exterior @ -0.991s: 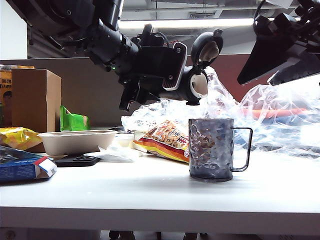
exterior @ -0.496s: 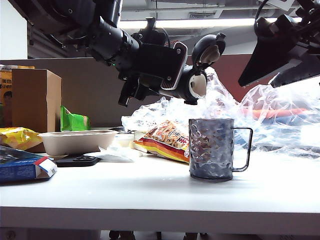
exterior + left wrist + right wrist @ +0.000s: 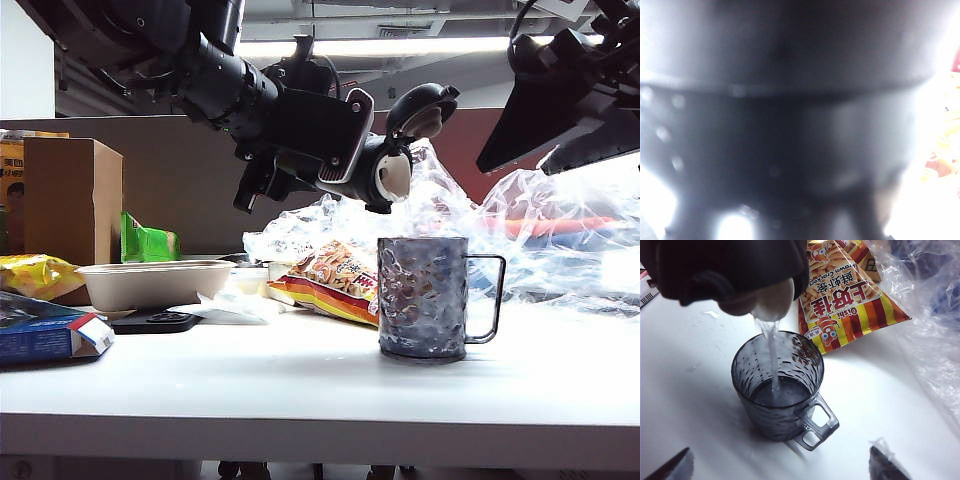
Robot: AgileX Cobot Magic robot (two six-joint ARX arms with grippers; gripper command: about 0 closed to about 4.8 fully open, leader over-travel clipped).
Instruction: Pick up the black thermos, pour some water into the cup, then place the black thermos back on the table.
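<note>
Pouring is under way: the thermos (image 3: 375,170), tipped spout-down above the cup (image 3: 422,298), sends a thin stream of water (image 3: 771,357) into it. The left gripper (image 3: 340,140) is clamped around the flask's body, holding it in mid-air over the table (image 3: 300,385). The cup stands upright on the table, handle away from the thermos, with water pooled in its bottom. The right gripper (image 3: 780,465) hangs well above the cup with jaws spread wide and nothing between them.

Judging by the water level, the pour looks partly done; the next move calls for righting the thermos to stop the flow, then setting it upright on a bare stretch of table.

Only the right wrist view shows the stream and the water inside the cup, beside a snack bag (image 3: 850,295); the left wrist view is a dark blur of the flask.
</note>
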